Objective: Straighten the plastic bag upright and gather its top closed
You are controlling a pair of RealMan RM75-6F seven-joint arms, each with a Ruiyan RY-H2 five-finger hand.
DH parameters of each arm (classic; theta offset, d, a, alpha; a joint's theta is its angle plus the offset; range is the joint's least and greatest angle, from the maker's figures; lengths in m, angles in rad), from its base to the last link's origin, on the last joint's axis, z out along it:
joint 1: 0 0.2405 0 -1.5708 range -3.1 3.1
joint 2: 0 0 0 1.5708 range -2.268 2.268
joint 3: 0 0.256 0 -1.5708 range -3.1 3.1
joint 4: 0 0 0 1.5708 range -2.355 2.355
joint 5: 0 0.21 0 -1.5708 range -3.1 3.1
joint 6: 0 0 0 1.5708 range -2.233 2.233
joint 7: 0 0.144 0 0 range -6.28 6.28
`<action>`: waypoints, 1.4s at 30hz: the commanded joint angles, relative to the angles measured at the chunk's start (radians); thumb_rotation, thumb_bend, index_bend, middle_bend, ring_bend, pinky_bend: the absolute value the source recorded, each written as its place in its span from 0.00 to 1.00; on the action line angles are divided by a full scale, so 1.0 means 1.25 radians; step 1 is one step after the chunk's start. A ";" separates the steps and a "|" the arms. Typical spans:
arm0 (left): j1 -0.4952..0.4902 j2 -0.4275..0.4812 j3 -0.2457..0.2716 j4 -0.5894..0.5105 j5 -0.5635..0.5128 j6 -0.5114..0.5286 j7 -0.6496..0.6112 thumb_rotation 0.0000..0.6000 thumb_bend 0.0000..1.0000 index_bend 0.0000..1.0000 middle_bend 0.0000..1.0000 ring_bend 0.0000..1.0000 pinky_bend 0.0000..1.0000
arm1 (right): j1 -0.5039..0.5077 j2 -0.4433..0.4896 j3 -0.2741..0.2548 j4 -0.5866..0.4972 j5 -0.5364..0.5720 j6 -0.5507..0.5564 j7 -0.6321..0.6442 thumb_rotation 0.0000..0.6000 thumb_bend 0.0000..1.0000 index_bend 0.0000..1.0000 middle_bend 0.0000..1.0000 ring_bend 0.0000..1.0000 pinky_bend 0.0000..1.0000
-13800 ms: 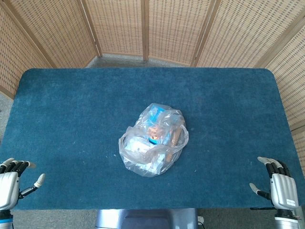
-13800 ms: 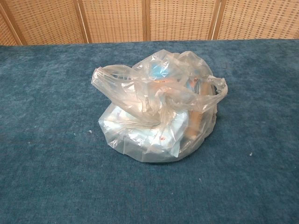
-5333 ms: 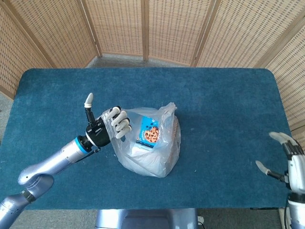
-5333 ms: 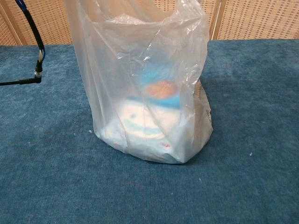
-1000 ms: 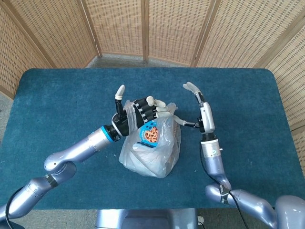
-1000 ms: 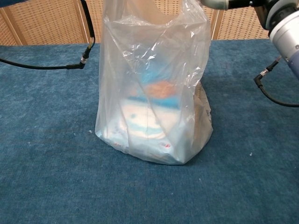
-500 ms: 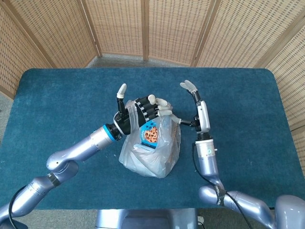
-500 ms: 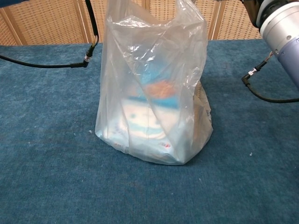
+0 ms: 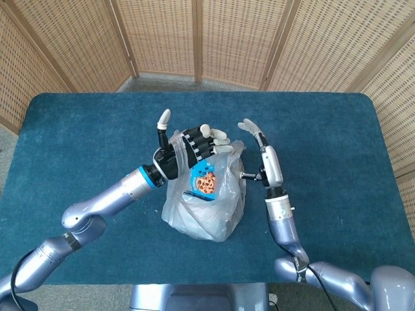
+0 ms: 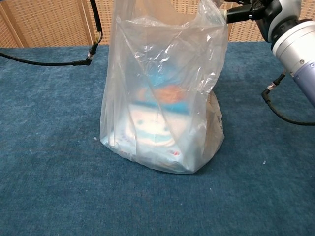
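The clear plastic bag (image 9: 206, 206) stands upright in the middle of the blue table (image 9: 84, 136), with a blue cookie packet and white packs inside. My left hand (image 9: 187, 150) grips the bag's top rim from the left, fingers curled over the film and thumb pointing up. On the other side my right hand (image 9: 264, 161) hovers with fingers spread, its thumb reaching the bag's upper right edge. In the chest view the bag (image 10: 162, 103) is tall, its mouth still wide, and the right hand (image 10: 275, 17) shows at the top right corner.
Woven wicker screens (image 9: 194, 39) wall in the table's far side. A black cable (image 10: 59, 61) from my left arm hangs over the table's left part in the chest view. Blue cloth lies bare around the bag.
My right hand has moved left and now reaches the bag's upper right edge. The left hand has taken hold of the rim, shifted well up.
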 commanded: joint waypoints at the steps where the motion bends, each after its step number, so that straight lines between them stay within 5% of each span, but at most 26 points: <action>1: -0.003 -0.001 0.001 0.003 0.000 0.002 -0.001 0.00 0.13 0.48 0.37 0.26 0.20 | 0.000 -0.001 0.004 -0.011 0.001 0.003 0.005 1.00 0.02 0.08 0.18 0.11 0.10; 10: -0.014 -0.009 0.000 0.012 0.004 0.002 0.001 0.00 0.13 0.48 0.37 0.26 0.20 | 0.005 -0.011 0.050 -0.052 0.034 0.016 0.008 1.00 0.01 0.08 0.18 0.11 0.10; 27: 0.037 0.022 0.006 0.001 0.007 -0.023 0.000 0.00 0.13 0.48 0.37 0.25 0.20 | -0.004 -0.017 0.136 0.002 0.088 0.068 0.024 1.00 0.02 0.11 0.19 0.13 0.10; 42: 0.093 0.081 0.010 -0.038 0.005 -0.010 -0.017 0.00 0.13 0.48 0.37 0.25 0.20 | -0.050 0.053 0.156 -0.081 0.084 0.110 0.029 1.00 0.02 0.11 0.19 0.13 0.10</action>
